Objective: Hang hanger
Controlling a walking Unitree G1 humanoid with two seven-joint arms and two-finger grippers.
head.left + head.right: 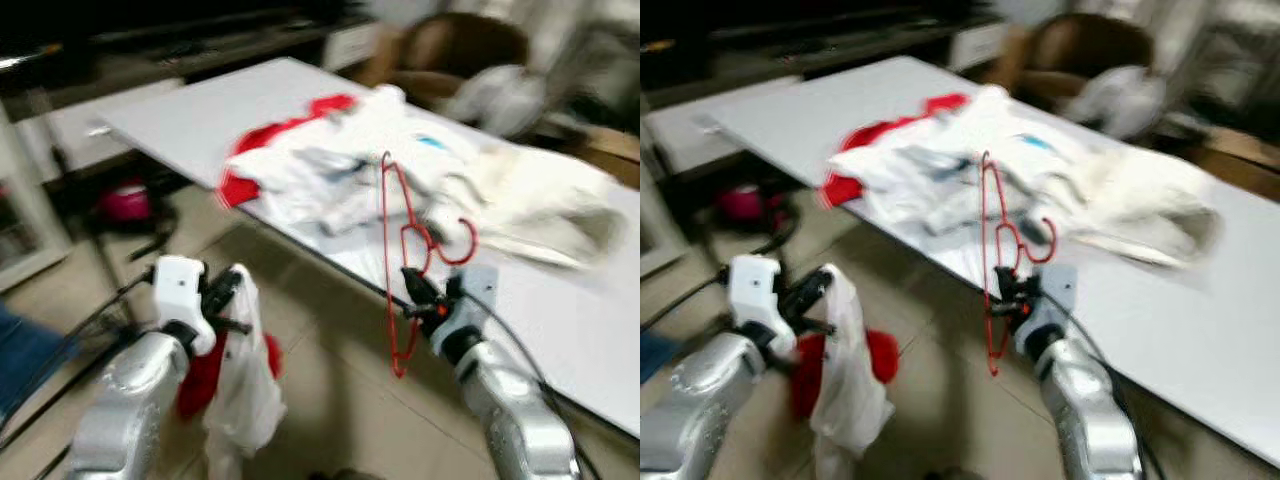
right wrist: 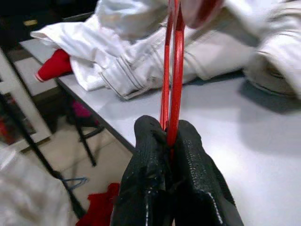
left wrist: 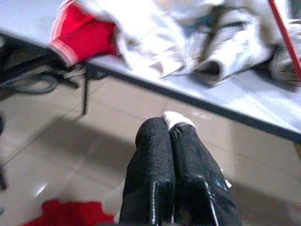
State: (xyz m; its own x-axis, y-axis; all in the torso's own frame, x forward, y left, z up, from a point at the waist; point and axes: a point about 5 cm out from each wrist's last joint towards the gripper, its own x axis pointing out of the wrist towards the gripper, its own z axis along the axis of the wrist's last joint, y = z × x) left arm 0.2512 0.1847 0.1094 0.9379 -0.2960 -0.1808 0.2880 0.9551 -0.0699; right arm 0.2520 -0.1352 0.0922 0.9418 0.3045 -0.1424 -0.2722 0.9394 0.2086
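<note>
Two pincers are both busy, nearest to us. The left pincer (image 1: 222,300) is clamping a white garment (image 1: 240,385) that is dangling toward the floor (image 1: 330,390), fingers pressed together with white cloth showing at their tips in its wrist view, seemingly keeping it clear of the pile. The right pincer (image 1: 422,295) is pinching the red hanger (image 1: 405,250) by its wire, holding it sideways with the hook sticking out to the right, at the desk's (image 1: 560,330) near edge; that grip looks like it is keeping the frame free for the garment. Beyond, a heap of white clothes (image 1: 400,160) with a red piece (image 1: 245,170) is lying on the desk, and a brown chair (image 1: 455,50) is sitting behind, blurred.
</note>
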